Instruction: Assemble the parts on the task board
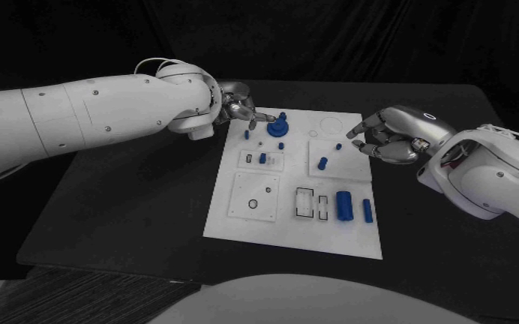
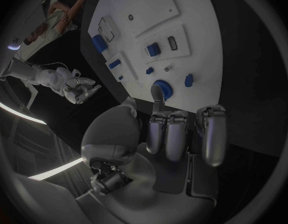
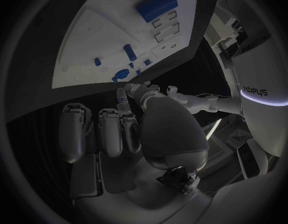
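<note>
The white task board (image 1: pixel 259 223) lies in the middle of the table. A blue round part with a stem (image 1: pixel 278 123) stands at its far edge. My left hand (image 1: pixel 240 106) is beside it, and one fingertip hovers over the round part (image 2: pixel 161 89) while the thumb stays apart from it. My right hand (image 1: pixel 391 135) hovers at the board's right edge with its fingers curled. It holds nothing between thumb and fingers. A blue cylinder (image 1: pixel 344 205), a blue bar (image 1: pixel 367 210) and a blue pin (image 1: pixel 322 163) lie on the board.
Small blue pieces (image 1: pixel 263 158) stand in the board's left panels, near open rectangular slots (image 1: pixel 306 202). Black table (image 1: pixel 130 211) surrounds the board, with free room on the near left and near right.
</note>
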Available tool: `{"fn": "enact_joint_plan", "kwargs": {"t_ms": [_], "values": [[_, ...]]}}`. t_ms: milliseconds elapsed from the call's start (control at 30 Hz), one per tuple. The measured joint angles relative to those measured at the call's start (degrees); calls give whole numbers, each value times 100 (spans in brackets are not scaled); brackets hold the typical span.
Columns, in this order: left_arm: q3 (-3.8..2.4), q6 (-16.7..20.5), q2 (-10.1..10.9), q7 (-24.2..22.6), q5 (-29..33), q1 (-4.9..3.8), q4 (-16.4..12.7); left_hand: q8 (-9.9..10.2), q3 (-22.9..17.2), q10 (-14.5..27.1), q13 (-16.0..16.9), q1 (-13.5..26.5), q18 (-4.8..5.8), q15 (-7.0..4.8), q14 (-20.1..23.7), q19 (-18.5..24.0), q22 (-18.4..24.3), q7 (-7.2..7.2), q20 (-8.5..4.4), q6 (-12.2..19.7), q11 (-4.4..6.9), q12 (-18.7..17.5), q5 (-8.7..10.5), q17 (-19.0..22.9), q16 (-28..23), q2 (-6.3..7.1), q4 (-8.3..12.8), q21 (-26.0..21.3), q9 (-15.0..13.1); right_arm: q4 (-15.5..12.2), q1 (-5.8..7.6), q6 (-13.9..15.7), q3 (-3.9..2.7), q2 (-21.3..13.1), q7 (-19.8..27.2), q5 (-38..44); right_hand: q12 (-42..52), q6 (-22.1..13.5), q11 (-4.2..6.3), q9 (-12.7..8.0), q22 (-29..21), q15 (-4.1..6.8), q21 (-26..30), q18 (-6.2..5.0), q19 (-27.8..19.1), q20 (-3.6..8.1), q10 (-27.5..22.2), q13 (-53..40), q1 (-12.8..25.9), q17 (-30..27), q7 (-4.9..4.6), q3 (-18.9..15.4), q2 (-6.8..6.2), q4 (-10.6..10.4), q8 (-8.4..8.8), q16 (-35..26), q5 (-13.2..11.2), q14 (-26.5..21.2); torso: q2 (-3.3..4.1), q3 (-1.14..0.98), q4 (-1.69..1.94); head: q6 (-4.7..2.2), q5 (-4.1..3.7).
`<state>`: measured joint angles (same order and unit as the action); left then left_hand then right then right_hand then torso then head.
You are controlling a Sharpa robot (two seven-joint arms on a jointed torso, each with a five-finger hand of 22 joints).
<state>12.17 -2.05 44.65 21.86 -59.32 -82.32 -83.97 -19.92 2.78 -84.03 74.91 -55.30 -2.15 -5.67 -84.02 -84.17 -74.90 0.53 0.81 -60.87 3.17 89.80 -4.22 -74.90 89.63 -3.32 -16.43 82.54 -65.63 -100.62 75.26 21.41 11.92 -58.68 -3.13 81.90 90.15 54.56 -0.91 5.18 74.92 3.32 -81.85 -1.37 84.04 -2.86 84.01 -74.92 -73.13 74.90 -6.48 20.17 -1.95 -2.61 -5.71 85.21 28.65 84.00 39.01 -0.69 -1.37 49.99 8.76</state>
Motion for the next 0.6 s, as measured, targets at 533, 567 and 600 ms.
{"fn": "enact_joint_plan", "kwargs": {"t_ms": [533, 567, 600], "values": [[4, -467, -347, 60, 110, -11, 810, -173, 37, 0, 0, -441, 0, 3, -2, 0, 0, -13, 0, 68, 0, 0, -271, 0, 0, -89, 7, 18, -119, 48, 0, -8, 1, 51, 0, 0, 0, 10, 0, 2, -1, 0, 0, 0, 0, 0, 0, 0, 0, 0, -10, 0, 0, 0, 0, 0, 17, 0, 32, 4, 30, 0, -30], [4, -494, -372, 68, 109, -7, 846, -217, 37, 0, 0, -446, 0, 3, -2, 2, 0, -26, -1, 55, 0, 0, -276, 0, 0, -82, 8, 18, -154, 48, 0, -9, 1, 52, 0, 0, 0, 10, 0, 2, -1, 0, 0, 0, 0, 0, 0, 0, 0, 0, -10, 0, 0, 0, 0, 0, 17, 0, 32, 7, 29, 0, -27], [4, -528, -402, 80, 105, -1, 889, -238, 37, 0, 0, -446, 0, 3, -2, 12, 0, -36, -12, 46, 0, 0, -276, 0, 0, -82, 8, 18, -170, 49, 0, -10, 1, 53, 0, 0, 0, 10, 0, 2, -1, 0, 0, 0, 0, 0, 0, 0, 0, 0, -10, 0, 0, 0, 0, 0, 17, 0, 32, 7, 26, 0, -23]]}}
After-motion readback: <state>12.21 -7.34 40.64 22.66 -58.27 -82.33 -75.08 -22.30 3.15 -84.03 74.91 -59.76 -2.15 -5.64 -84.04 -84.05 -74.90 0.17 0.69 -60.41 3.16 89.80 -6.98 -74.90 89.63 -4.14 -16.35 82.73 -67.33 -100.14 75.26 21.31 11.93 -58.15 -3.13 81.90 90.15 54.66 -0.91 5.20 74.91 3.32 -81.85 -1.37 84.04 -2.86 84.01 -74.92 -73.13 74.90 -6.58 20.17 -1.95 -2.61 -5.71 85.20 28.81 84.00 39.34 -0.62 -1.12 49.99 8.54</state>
